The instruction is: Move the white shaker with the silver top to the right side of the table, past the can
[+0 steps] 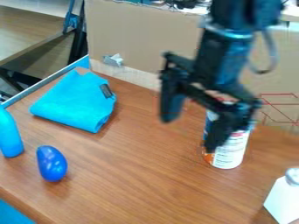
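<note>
Cardboard [146, 35], tan and flat, backs the wood-grain desk [146, 175], with a crinkled silvery patch [114, 60] stuck low on it and thin red lines [280, 94] at its right. From my remote seat I see the black pincer [192, 132] hanging over the desk, right of centre, its 2 fingers spread wide with a gap between them. Partly hidden behind its right finger, the cylindrical can [229, 153] stands upright; I cannot tell whether they touch. Its label is mostly white, with a reddish band, rows of tiny print and blue and orange along the left side; the lettering is too small for me to read. Farther left lies a folded, soft-looking turquoise cloth [73, 100], bearing 1 dark tag [106, 90] near its right edge. Nearer me I have 1 smooth, glossy blue egg-shaped object [52, 164], and beside it, at the left edge, a rounded light-blue object [8, 135]. At the lower right, a white, flat-sided container [283, 203] with a round greyish top [293, 176] sits tilted in my view, partly cut off by the edge.
</note>
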Controlling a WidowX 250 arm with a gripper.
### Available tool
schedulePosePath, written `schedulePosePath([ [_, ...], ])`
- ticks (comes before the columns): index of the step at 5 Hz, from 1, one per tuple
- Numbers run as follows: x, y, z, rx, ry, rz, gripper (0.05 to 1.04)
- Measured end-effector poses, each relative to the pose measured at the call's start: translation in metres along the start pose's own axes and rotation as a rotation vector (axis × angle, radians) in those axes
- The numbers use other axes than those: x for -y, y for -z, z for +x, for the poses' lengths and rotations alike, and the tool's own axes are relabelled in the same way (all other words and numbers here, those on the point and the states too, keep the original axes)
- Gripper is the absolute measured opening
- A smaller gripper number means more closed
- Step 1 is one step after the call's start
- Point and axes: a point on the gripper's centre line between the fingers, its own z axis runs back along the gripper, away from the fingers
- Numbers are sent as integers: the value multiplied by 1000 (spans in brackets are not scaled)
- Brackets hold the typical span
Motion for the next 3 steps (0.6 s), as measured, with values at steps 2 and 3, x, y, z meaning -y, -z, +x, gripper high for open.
schedulePosePath([
  [2,-87,16,-50,-12,-236,-60,1002],
  [3,-122,32,-67,-3,-265,-114,1002],
])
